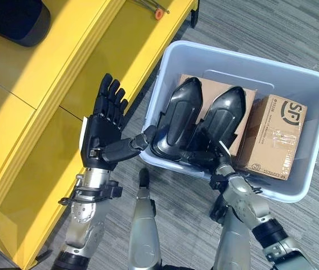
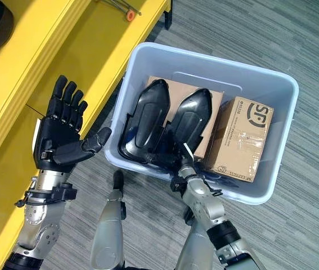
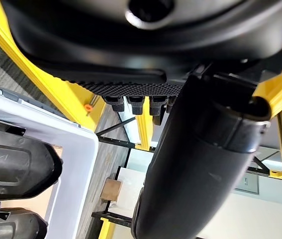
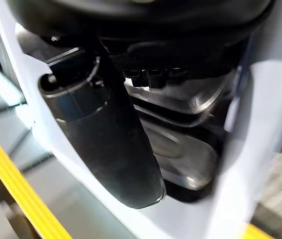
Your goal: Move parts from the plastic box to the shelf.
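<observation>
A pale grey plastic box [image 1: 243, 56] stands on the floor beside the yellow shelf [image 1: 30, 73]. In it two glossy black moulded parts [image 1: 182, 109] [image 1: 224, 115] lean side by side on a flat cardboard sheet [image 1: 215, 84], with a small cardboard carton [image 1: 272, 138] to their right. My right hand [image 1: 218, 166] reaches over the box's near wall to the foot of the black parts. Its thumb [image 4: 106, 139] lies straight along the wall and its fingers rest against a black part [image 4: 180, 159]. My left hand [image 1: 100, 135] is raised open between shelf and box, holding nothing.
A dark rounded object [image 1: 18, 19] lies on the shelf at the far left. A thin tool with an orange tip [image 1: 158, 14] rests on the shelf's far end. Grey carpet surrounds the box.
</observation>
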Robot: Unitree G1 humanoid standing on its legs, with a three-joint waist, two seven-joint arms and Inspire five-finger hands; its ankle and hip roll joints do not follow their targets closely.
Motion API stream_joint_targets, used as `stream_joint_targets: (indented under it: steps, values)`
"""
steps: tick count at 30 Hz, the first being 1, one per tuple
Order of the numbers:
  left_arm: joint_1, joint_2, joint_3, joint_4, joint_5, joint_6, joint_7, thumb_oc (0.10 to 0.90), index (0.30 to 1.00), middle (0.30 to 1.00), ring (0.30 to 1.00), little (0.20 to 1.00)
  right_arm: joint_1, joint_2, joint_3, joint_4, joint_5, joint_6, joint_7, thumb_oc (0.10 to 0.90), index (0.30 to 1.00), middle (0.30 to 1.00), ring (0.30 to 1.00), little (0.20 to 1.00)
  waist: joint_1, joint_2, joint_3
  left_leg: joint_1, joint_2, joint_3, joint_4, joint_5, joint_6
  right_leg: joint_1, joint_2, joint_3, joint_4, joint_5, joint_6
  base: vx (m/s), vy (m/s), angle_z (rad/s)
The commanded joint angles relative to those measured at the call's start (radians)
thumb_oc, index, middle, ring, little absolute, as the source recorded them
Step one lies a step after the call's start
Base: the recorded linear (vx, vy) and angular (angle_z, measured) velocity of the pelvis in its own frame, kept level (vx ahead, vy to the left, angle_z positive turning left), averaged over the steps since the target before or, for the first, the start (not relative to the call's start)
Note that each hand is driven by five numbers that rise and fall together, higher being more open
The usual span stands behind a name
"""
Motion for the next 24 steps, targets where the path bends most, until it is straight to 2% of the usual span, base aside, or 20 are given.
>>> stream_joint_targets:
  steps: [1, 8, 14, 17, 24]
  values:
    - [-0.069, -0.011, -0.003, -0.128, 0.007, -0.119, -0.03, 0.9, 1.0, 1.0, 1.0, 1.0, -0.127, 0.028, -0.121, 0.026, 0.045, -0.159, -0.083, 0.9, 1.0, 1.0, 1.0, 1.0, 0.013, 0.041, -0.011, -0.03, -0.086, 0.027, -0.027, -0.044, 0.1, 0.023, 0.036, -0.061, 0.0, -0.014, -0.048, 0.0, 0.0, 0.0]
    - [-0.091, -0.015, -0.026, -0.118, 0.011, -0.11, -0.006, 0.9, 1.0, 1.0, 1.0, 1.0, -0.195, 0.017, -0.198, 0.118, 0.03, -0.214, -0.092, 0.9, 1.0, 1.0, 1.0, 1.0, 0.014, 0.064, -0.011, -0.043, -0.098, 0.039, -0.024, -0.046, 0.106, -0.006, 0.026, -0.056, 0.017, -0.013, -0.05, 0.0, 0.025, 0.0]
    - [-0.095, 0.0, -0.04, -0.101, -0.027, -0.107, -0.04, 0.9, 1.0, 1.0, 1.0, 1.0, -0.287, -0.048, -0.24, 0.198, -0.001, -0.206, -0.064, 0.9, 1.0, 1.0, 1.0, 1.0, 0.03, 0.083, -0.011, -0.075, -0.107, 0.036, -0.01, -0.046, 0.108, -0.043, 0.015, -0.064, 0.051, -0.018, -0.054, 0.01, 0.001, 0.03]
    - [-0.099, 0.007, -0.042, -0.098, -0.037, -0.1, -0.044, 0.9, 1.0, 1.0, 1.0, 1.0, -0.312, -0.07, -0.241, 0.223, -0.015, -0.191, -0.064, 0.9, 1.0, 1.0, 1.0, 1.0, 0.035, 0.084, -0.011, -0.083, -0.11, 0.033, -0.002, -0.046, 0.109, -0.049, 0.015, -0.069, 0.064, -0.023, -0.058, 0.01, -0.024, 0.0]
    - [-0.097, 0.03, -0.051, -0.089, -0.078, -0.097, -0.1, 0.9, 1.0, 1.0, 1.0, 1.0, -0.393, -0.146, -0.231, 0.303, -0.076, -0.199, -0.048, 0.9, 1.0, 1.0, 1.0, 1.0, 0.05, 0.087, -0.011, -0.09, -0.115, 0.024, 0.012, -0.049, 0.11, -0.054, 0.019, -0.079, 0.082, -0.03, -0.065, 0.01, -0.03, 0.02]
